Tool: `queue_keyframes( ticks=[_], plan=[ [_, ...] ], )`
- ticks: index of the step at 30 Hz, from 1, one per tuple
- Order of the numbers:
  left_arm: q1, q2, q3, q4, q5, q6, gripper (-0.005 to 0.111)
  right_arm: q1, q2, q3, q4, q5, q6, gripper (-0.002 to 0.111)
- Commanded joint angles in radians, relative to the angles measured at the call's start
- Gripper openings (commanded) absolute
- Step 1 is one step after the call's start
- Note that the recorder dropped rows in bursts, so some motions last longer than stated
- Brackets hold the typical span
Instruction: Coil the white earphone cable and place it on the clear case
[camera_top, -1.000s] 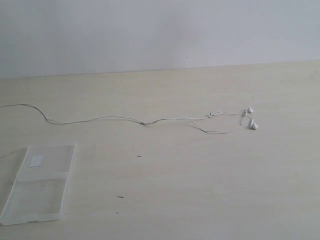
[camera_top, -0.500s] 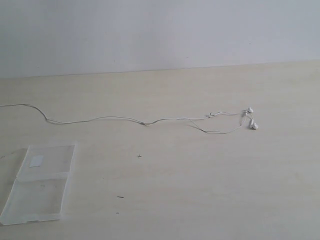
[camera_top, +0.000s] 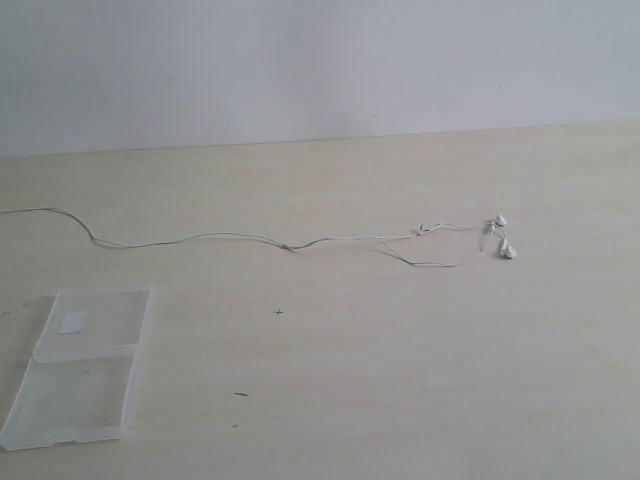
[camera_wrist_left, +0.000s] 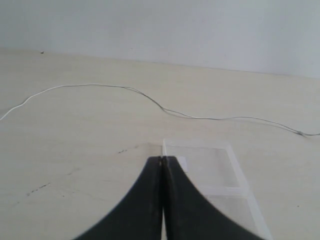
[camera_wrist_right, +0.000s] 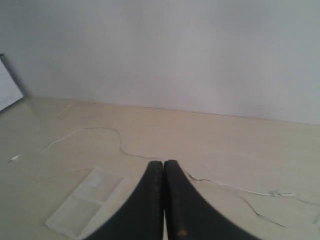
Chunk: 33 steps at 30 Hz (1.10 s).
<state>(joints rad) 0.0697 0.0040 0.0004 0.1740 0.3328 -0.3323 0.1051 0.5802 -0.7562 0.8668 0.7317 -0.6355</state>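
Observation:
The white earphone cable (camera_top: 240, 237) lies stretched out across the table, its two earbuds (camera_top: 505, 248) at the right end and its other end running off the left edge of the exterior view. The clear case (camera_top: 80, 365) lies open and flat at the front left, with a small white sticker (camera_top: 72, 321) on its far half. Neither arm shows in the exterior view. My left gripper (camera_wrist_left: 162, 159) is shut and empty, held above the case (camera_wrist_left: 210, 165) with the cable (camera_wrist_left: 200, 118) beyond it. My right gripper (camera_wrist_right: 163, 163) is shut and empty, well above the table, with the cable (camera_wrist_right: 120, 145) and case (camera_wrist_right: 85, 202) below.
The pale wooden table (camera_top: 400, 380) ends at a plain white wall (camera_top: 320, 60) behind. A few small dark specks (camera_top: 240, 394) mark the tabletop near the case. A white board edge (camera_wrist_right: 7, 87) shows at one side of the right wrist view.

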Motion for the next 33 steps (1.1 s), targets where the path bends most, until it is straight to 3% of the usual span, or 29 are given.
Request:
queue_keyframes(
  ticks=[1,4,10,18,22,28,33],
  plan=[
    [0.002,-0.004,0.0,-0.005,-0.005,-0.006,0.0,0.0,0.2,-0.012,0.259,-0.016,-0.313,0.0],
    [0.002,-0.004,0.0,-0.005,-0.005,-0.006,0.0,0.012,0.381,-0.048,0.409,0.031,-0.555,0.0],
    [0.002,-0.004,0.0,-0.005,-0.005,-0.006,0.0,0.152,0.716,-0.251,0.341,-0.024,-0.642,0.0],
    [0.002,-0.004,0.0,-0.005,-0.005,-0.006,0.0,0.283,1.115,-0.658,-0.122,-0.004,-0.241,0.001],
    [0.002,-0.004,0.0,-0.005,-0.005,-0.006,0.0,0.319,1.269,-0.856,-0.161,0.112,-0.196,0.013],
    [0.002,-0.004,0.0,-0.005,-0.005,-0.006,0.0,0.432,1.443,-1.026,-0.167,0.057,-0.165,0.04],
    [0.002,-0.004,0.0,-0.005,-0.005,-0.006,0.0,0.481,1.543,-1.082,-0.169,-0.045,-0.12,0.042]
  ],
)
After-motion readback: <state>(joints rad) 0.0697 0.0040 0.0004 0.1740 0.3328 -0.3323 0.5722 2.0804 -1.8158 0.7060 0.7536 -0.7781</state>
